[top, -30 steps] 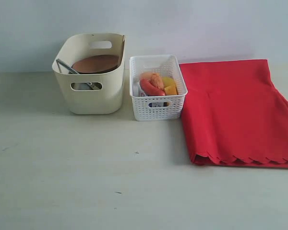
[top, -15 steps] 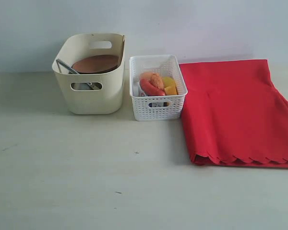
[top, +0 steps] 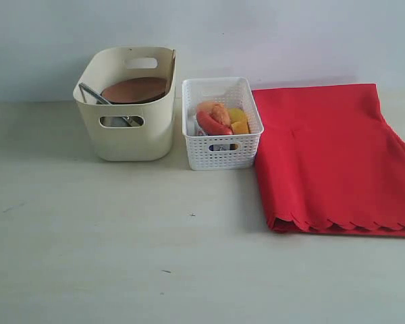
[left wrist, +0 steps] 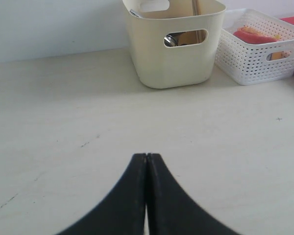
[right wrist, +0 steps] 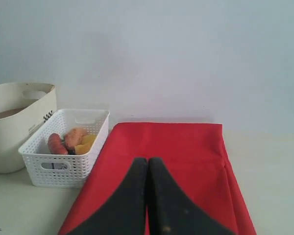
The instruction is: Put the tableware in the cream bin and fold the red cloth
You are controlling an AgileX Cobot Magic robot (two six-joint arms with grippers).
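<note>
My left claw (left wrist: 146, 157) is clenched, its two black tips pressed together and grasping nothing, over bare desk (left wrist: 63, 127). Ahead of it stands the cream bin (left wrist: 171, 63), and beyond that bin, off to one side, the white lattice basket (left wrist: 255, 63).

My right claw (right wrist: 147, 160) is clenched and empty too. The red cloth (right wrist: 171, 161) lies folded flat straight ahead of it and below it.

Inside the cream bin a round brown plate (top: 135, 89) lies nearly flat below the rim, with a grey metal utensil (top: 93, 93) slanting up beside it. The basket holds foods (top: 219, 118) in red, orange and yellow.

The left wrist view and the exterior view both catch steel glinting through the bin's handle cut-out. Only the exterior view shows the cloth's scalloped near edge.
</note>
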